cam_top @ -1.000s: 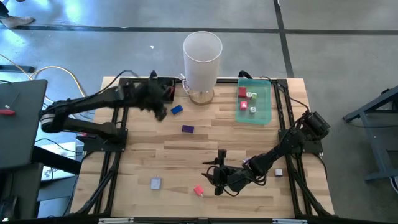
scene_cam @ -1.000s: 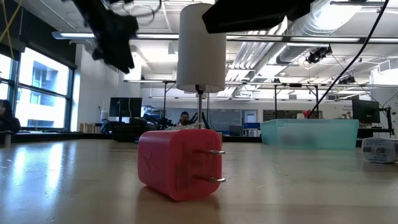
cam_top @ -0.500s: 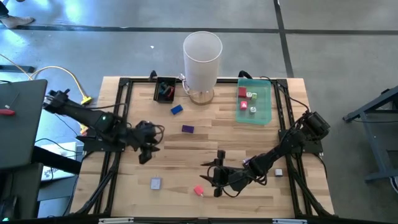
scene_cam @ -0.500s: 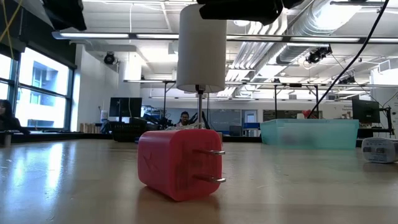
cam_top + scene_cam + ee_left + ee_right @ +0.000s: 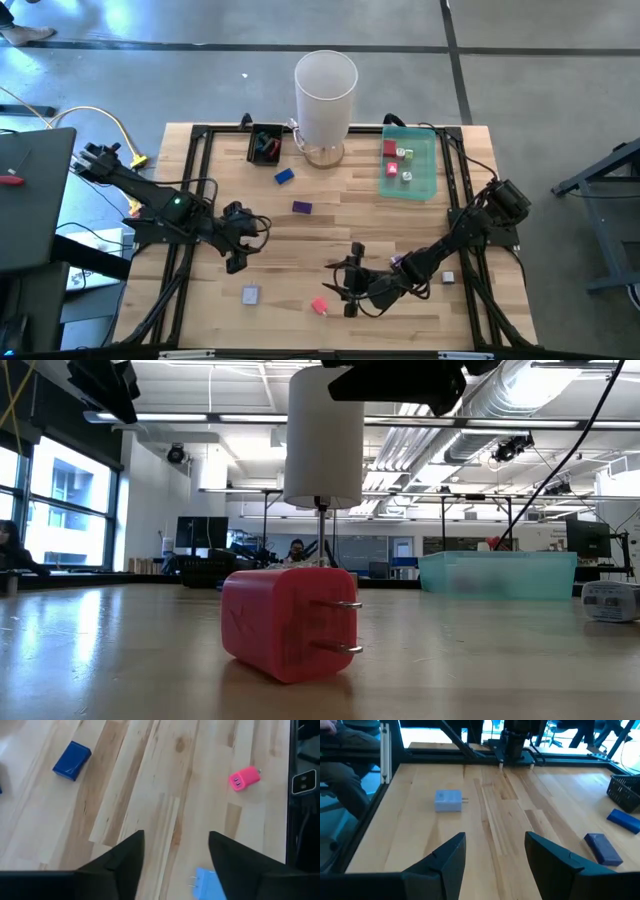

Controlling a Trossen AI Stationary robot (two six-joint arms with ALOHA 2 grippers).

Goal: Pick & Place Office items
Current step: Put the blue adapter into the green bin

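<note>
Both grippers hovering well above the wood table, fingers apart, nothing held.

Left gripper is hanging over the table's left-middle, its fingers spread over bare boards; the pale blue plug adapter is lying just below it toward the front edge (prongs visible in the left wrist view). Right gripper is hovering near the front centre, fingers parted, with the pink plug adapter just beside it on the boards. Two blue blocks, one dark and one brighter, are lying mid-table. Red and pale pieces are resting in the translucent green tray at the back right; small black tray is standing beside the tall white cylinder.
</note>
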